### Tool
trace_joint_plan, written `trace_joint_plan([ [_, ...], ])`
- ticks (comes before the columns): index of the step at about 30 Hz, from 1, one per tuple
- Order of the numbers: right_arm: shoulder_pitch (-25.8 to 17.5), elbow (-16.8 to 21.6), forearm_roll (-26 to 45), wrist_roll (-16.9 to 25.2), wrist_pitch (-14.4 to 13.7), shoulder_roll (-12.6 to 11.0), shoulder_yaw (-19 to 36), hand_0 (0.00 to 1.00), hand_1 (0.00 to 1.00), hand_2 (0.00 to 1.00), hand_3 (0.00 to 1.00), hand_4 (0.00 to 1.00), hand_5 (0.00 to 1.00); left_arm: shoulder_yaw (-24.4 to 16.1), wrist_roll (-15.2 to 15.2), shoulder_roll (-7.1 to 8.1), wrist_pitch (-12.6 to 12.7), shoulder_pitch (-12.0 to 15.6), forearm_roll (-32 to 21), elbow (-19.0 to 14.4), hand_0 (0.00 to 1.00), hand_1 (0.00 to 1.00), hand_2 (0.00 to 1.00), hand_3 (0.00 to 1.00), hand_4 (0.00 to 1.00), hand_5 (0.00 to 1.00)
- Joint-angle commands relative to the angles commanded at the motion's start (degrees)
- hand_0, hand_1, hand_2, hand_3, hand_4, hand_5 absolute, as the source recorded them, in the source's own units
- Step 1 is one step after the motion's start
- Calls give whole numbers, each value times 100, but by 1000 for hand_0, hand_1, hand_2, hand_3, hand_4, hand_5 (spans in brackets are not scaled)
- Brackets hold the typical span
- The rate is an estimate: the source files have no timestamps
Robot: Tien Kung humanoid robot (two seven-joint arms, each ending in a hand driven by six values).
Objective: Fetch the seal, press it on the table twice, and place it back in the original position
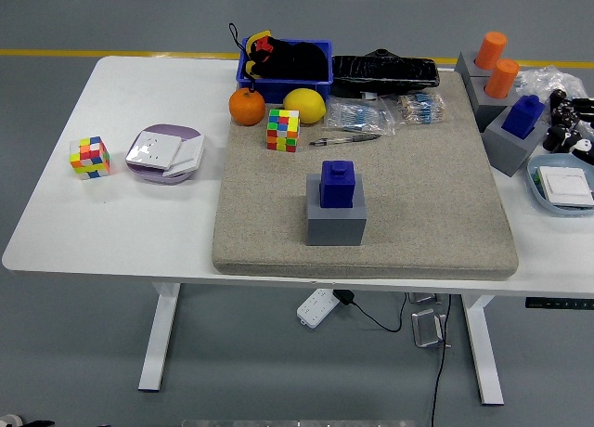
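Seal placement: dark blue block-shaped seal [337, 184] is sitting upright on the grey cube-shaped base [335, 220], at the middle of the beige felt mat [427, 204] on the white worktop [148, 213]. Only part of the right hand is showing, so finger state cannot be told.

Right hand [583, 147] cut off by the frame edge beside the tray [536, 181] (fingers not discernible).

The seal [337, 183] sits on its base [336, 221] — mid-mat [418, 204], pen [344, 140] behind.
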Motion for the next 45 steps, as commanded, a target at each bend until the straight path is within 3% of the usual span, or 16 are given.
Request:
trace_joint_plan([
  [11, -84, -12, -59, -79, 34, 64, 225, 861, 784, 768, 745, 987, 380, 59, -1, 28, 3, 11, -24, -2, 791, 742, 738, 761, 630, 460],
  [45, -142, -48, -26, -194, 43, 105, 170, 839, 748, 763, 770, 964, 364, 120, -1, 65, 5, 23, 7, -21, 792, 742, 738, 761, 626, 454],
])
